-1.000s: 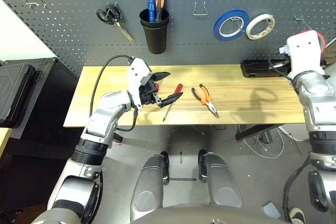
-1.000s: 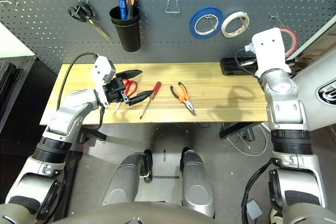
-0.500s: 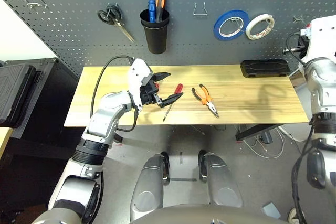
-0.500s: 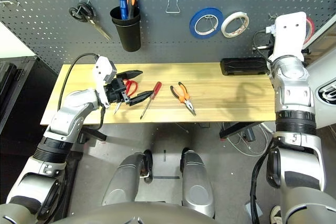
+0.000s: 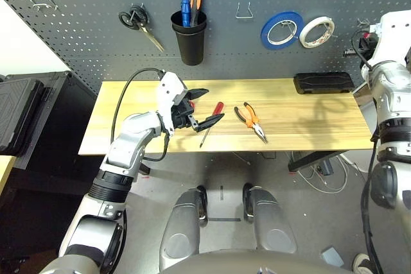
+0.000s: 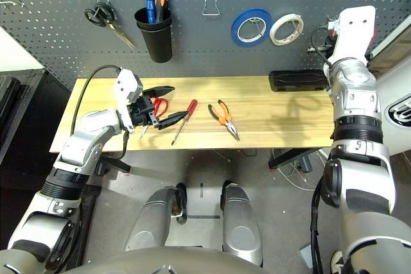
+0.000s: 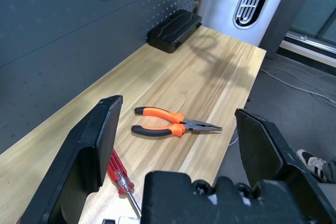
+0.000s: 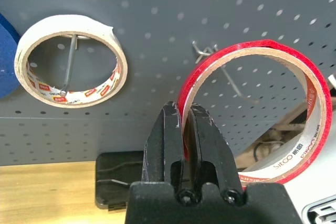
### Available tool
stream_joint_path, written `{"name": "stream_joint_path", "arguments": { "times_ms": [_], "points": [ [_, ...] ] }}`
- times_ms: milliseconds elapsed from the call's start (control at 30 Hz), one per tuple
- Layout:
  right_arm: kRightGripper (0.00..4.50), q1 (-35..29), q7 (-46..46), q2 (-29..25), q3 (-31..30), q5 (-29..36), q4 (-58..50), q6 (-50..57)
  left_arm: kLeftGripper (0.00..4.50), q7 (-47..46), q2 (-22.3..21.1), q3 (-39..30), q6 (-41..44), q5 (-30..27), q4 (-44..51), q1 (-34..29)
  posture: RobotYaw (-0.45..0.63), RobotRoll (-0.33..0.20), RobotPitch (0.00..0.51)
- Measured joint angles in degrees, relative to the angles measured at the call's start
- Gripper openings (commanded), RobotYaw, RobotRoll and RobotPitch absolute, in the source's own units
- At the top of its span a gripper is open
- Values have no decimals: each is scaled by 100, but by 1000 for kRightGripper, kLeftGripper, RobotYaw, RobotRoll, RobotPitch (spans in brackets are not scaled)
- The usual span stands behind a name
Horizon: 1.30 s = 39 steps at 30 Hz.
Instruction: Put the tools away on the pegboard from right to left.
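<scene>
- clamping red tape ring (image 8: 284, 164) tight between fingers of right gripper (image 8: 182, 109)
- spreading left gripper (image 6: 179, 101) wide, empty, above tabletop's (image 5: 289, 110) left end
- showing needle-nose pliers (image 5: 253, 120) near front edge

The arms (image 5: 122, 149) (image 6: 356, 126) were silver-grey, with ribbed black bands below the elbows and white plates dotted with screw holes above the grippers (image 5: 204, 108) (image 8: 181, 106). Each gripper had two black, tapered fingers (image 7: 86, 156); dark round screws sat at the base of the right gripper's. A black cable looped beside each white plate, and thicker black cabling ran alongside the right arm.
</scene>
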<state>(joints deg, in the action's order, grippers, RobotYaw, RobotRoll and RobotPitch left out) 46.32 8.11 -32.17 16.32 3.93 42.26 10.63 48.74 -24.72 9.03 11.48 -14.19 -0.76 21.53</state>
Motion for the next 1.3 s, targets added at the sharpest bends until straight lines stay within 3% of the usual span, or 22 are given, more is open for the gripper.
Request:
{"name": "stream_joint_path", "arguments": {
  "times_ms": [333, 667, 700, 1067, 1300],
  "points": [
    [18, 124, -47, -1, 8, 8, 576, -279, 4500, -3, -6, 13, 60, 0, 72, -81, -90, 0, 171],
    [18, 711, -114, -2, 10, 54, 1476, -582, 4500, 0, -9, 21, 133, 0, 104, -81, -82, 0, 175],
    [606, 757, -126, -2, 11, 62, 1557, -602, 4500, -1, -9, 21, 138, 0, 111, -82, -82, 0, 175],
    [4347, 923, -378, 10, 27, 160, 1933, -714, 4500, -35, 5, 30, 197, 0, 227, -146, -77, 0, 174],
    [4470, 143, 272, 167, -223, 195, 518, -884, 4500, -83, 17, 52, 207, 14, 243, -154, -79, 0, 174]
  ]
}}
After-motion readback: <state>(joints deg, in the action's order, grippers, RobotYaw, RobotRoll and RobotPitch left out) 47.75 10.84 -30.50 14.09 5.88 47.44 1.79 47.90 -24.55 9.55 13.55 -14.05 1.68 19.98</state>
